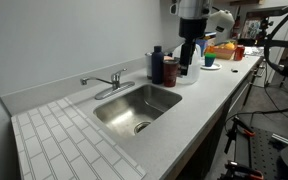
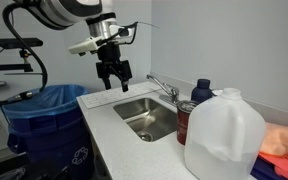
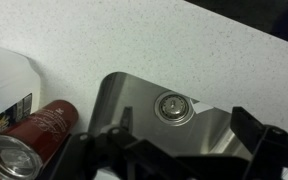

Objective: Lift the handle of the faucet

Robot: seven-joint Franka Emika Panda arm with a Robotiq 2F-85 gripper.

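Wrist view gives us the steel sink [image 3: 124,110] and its drain [image 3: 172,107], with a red can [image 3: 42,128] at left; our hand [image 3: 172,142] is released, fingers [image 3: 252,128] spread wide and empty. In an exterior view it hangs above the bench [image 2: 99,110], well apart from the faucet [image 2: 165,90]; the handle [image 1: 116,75] sits atop the faucet body behind the sink.
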